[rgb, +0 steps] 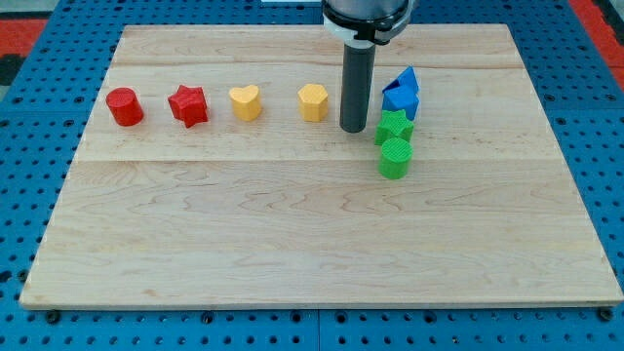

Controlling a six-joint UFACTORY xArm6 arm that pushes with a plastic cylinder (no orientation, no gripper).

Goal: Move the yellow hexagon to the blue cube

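— What's nearest us on the tabletop (292,244)?

— A wide stretch of pale wood, then the green cylinder (395,158). I'll use it as my marker. The green star (394,126) sits just behind it, touching it as far as I can tell.

— And the blue ones?

— Behind the green cylinder again, past the star. The blue cube (400,100) is pressed against the star's far side, and another blue block (404,79), a wedge shape I think, is right behind the cube. All four form a tight column running toward the view's top.

— Where's the rod?

— My tip (353,130) is down on the wood, just to the view's left of the green cylinder and slightly farther back, beside the star. I can't tell if it touches the star.

— Is the end effector holding anything?

— It's a plain dark rod, nothing to open or close, and nothing is held.

— The yellow hexagon (313,101)?

— Left of the green cylinder and farther back, just beyond the rod, apart from the blue cube with the rod between them.

— Anything else?

— Farther left of the green cylinder, in one row: a yellow heart (246,101), a red star (188,105), and a red cylinder (125,106), well apart from it.
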